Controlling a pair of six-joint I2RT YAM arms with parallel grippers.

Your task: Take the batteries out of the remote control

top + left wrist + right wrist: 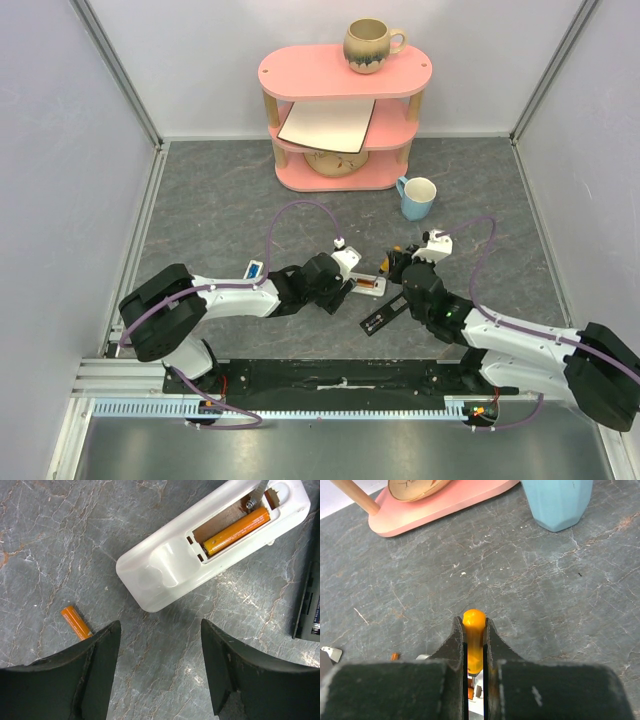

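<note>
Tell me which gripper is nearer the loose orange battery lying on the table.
Left. The loose battery lies right beside one finger of the open left gripper. The right gripper, shut on the screwdriver, is beyond it, at the far end of the remote.

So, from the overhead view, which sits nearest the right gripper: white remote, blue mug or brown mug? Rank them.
From the right gripper:
1. white remote, just beside it, toward the left arm.
2. blue mug, farther back, right of the pink shelf.
3. brown mug, atop that shelf, at the back.
</note>
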